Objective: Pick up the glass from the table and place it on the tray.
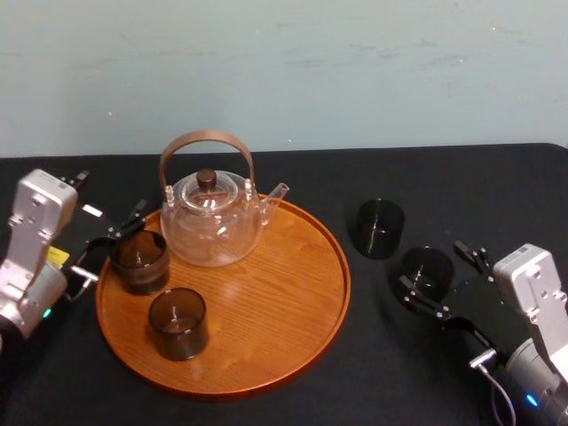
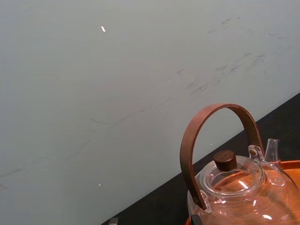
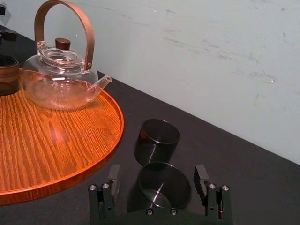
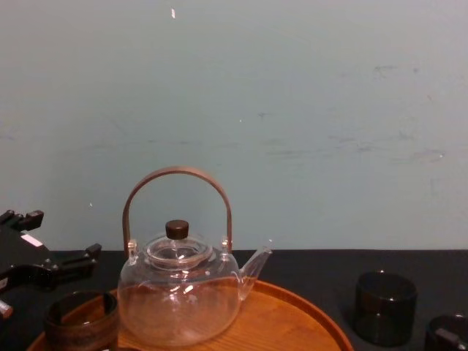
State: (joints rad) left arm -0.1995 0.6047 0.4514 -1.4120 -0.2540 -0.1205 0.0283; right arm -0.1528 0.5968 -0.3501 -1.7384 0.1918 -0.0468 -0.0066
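Observation:
A dark smoky glass [image 1: 428, 271] stands on the black table right of the tray, and my right gripper [image 1: 441, 277] is open around it, one finger on each side. In the right wrist view this glass [image 3: 164, 185] sits between the two fingers [image 3: 113, 174] of the right gripper [image 3: 157, 172], with small gaps. The round wooden tray [image 1: 284, 293] lies at centre. My left gripper [image 1: 114, 241] is open at the tray's left rim, beside a brown glass [image 1: 139, 260] standing on the tray. In the chest view the left gripper [image 4: 62, 235] hangs above that glass [image 4: 80, 320].
A clear glass teapot [image 1: 211, 217] with a brown arched handle stands at the back of the tray. Another brown glass [image 1: 178, 322] stands at the tray's front left. A further dark glass [image 1: 380, 228] is on the table just beyond the one in my right gripper. A pale wall closes off the table behind.

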